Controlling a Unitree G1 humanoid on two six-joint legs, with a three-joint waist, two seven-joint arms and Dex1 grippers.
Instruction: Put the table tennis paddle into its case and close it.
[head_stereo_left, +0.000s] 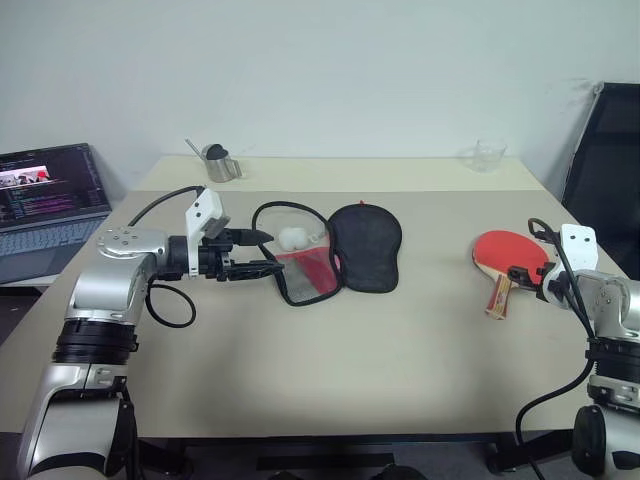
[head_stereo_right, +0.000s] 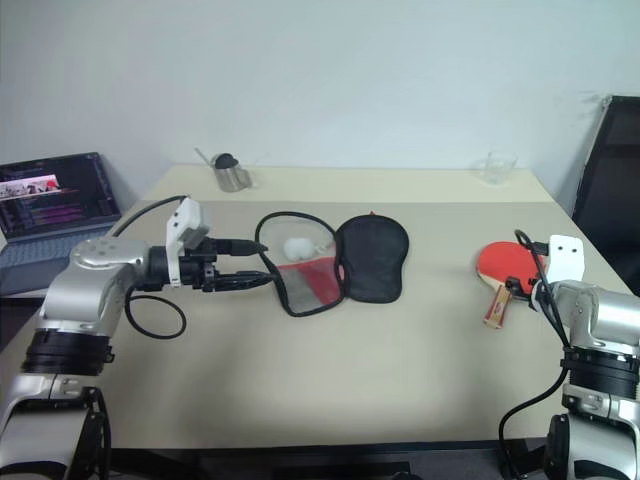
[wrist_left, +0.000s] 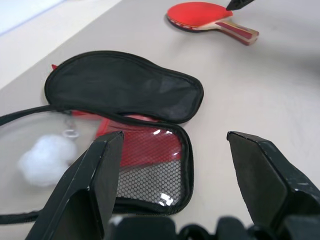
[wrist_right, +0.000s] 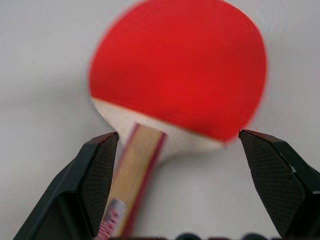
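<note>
Red rubber up, the table tennis paddle (head_stereo_left: 505, 254) lies at three o'clock; the spread right gripper (wrist_right: 177, 170) should straddle its handle squarely, while the spread left gripper (head_stereo_left: 258, 252) hovers by the unzipped case (head_stereo_left: 335, 250).

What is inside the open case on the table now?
The case lies unzipped, its black flap folded open. Inside are a white fluffy ball and red lining; the table tennis paddle is outside it. Anything under the flap is covered.

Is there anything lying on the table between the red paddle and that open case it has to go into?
Nothing visible: bare table separates the paddle from the open case. A white fluffy ball lies on the case's clear flap.
</note>
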